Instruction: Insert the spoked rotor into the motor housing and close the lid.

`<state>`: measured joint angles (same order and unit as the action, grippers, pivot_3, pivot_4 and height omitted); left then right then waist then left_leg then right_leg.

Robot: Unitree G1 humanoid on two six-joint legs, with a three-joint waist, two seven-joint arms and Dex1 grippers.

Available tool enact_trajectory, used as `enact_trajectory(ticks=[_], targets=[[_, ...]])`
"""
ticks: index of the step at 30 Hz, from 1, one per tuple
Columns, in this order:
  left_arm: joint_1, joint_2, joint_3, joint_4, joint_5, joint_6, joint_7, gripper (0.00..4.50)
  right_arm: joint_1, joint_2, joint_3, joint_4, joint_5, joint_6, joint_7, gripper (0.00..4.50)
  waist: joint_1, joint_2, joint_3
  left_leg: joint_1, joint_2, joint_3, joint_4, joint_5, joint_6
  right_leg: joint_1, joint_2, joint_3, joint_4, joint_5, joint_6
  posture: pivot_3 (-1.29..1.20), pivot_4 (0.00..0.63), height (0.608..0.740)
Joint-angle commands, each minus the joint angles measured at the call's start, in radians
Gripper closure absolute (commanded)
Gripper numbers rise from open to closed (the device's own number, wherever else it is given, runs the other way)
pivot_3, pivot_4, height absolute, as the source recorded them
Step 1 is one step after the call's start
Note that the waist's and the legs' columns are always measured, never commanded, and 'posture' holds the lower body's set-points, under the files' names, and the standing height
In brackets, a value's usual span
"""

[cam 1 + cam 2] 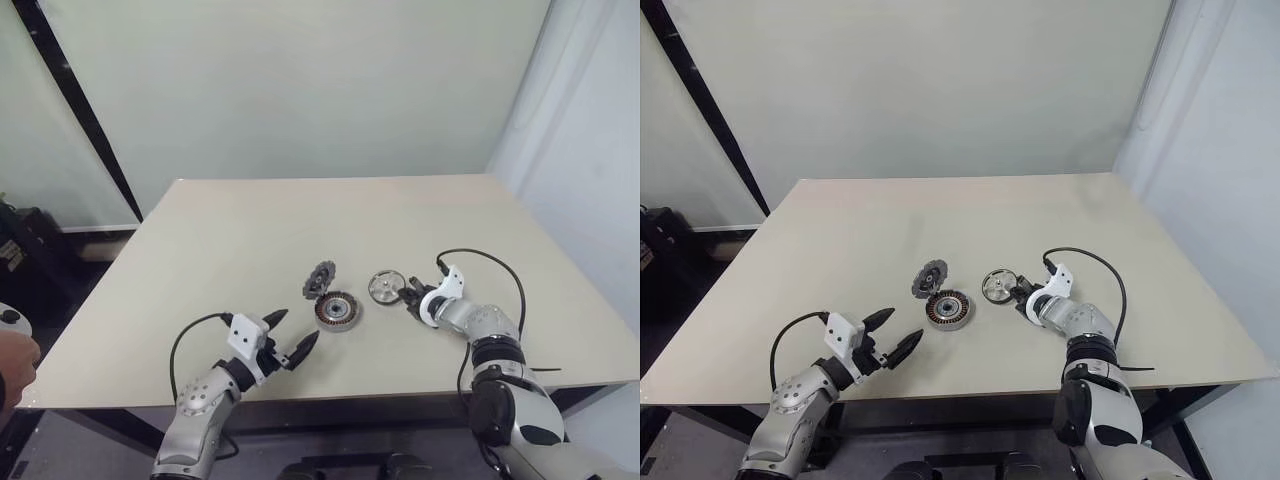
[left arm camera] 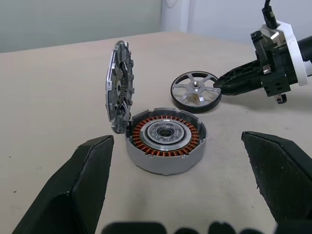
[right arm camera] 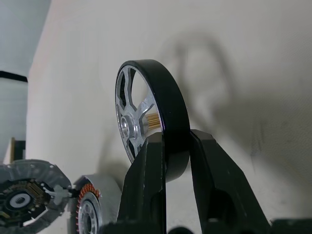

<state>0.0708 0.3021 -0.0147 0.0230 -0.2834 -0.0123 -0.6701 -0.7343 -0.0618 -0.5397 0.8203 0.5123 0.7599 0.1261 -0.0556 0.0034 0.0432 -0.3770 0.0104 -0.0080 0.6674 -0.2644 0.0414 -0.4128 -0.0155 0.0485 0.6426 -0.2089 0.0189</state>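
Two black fingers of the right gripper (image 3: 168, 151) pinch the dark rim of the spoked rotor (image 1: 386, 286), a small flat silver-grey metal wheel with open gaps around its hub, so the step in hand is the pickup. Whether the wheel rests on the pale tabletop (image 1: 250, 230) or is just clear of it, I cannot tell.

Just beyond the pinched wheel, on the side away from the right wrist, sits the motor housing (image 2: 165, 146), a shallow round silver cup with a copper-brown ring of windings showing. Its lid (image 2: 119, 87), a round disc with a toothed rim, stands up on edge at the housing's far rim and looks joined there, leaving the cup's mouth open.

Next move, as I judge it: lift the rotor, carry it over the cup, level it and lower it hub to centre. The upright lid stands close to that path, so the approach wants to come from above rather than from the lid's side.

Over at the near edge, the left gripper (image 1: 292, 336) hangs with fingers spread wide, pointing at the housing from well short of it. Open tabletop lies all round the parts, and the edges are well away from them.
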Motion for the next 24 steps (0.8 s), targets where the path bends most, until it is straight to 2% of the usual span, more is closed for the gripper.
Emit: enact_trajectory(ticks=[1, 12, 19, 24], targets=[[-0.011, 0.002, -0.001, -0.043, 0.002, -0.012, 0.001, 0.0, -0.016, -0.013, -0.021, -0.038, 0.048, 0.011, 0.0, 4.14, 0.0, 0.0, 0.0, 0.0, 0.0, 0.0, 0.0, 0.0, 0.0, 0.0, 0.0, 0.0, 0.0, 0.0, 0.0, 0.0, 0.0, 0.74], [-0.02, 0.008, 0.007, -0.031, -0.001, -0.015, -0.002, 0.0, 0.011, 0.02, -0.032, -0.279, 0.196, 0.27, -0.013, 4.14, 0.0, 0.0, 0.0, 0.0, 0.0, 0.0, 0.0, 0.0, 0.0, 0.0, 0.0, 0.0, 0.0, 0.0, 0.0, 0.0, 0.0, 0.74], [-0.03, 0.011, 0.01, -0.021, -0.002, -0.017, -0.006, 0.0, 0.083, 0.105, 0.049, -0.469, 0.212, 0.399, -0.054, 4.14, 0.0, 0.001, 0.0, 0.0, 0.001, -0.001, -0.001, 0.0, 0.0, 0.0, 0.0, -0.001, 0.0, 0.0, 0.0, 0.0, 0.0, 0.74], [-0.034, 0.016, 0.01, -0.016, 0.0, -0.018, -0.009, 0.0, 0.122, 0.164, 0.101, -0.541, 0.205, 0.426, -0.071, 4.14, 0.0, 0.001, 0.0, -0.001, 0.001, -0.001, -0.001, 0.0, 0.0, -0.001, 0.0, -0.001, 0.0, 0.0, 0.0, 0.0, 0.0, 0.74]])
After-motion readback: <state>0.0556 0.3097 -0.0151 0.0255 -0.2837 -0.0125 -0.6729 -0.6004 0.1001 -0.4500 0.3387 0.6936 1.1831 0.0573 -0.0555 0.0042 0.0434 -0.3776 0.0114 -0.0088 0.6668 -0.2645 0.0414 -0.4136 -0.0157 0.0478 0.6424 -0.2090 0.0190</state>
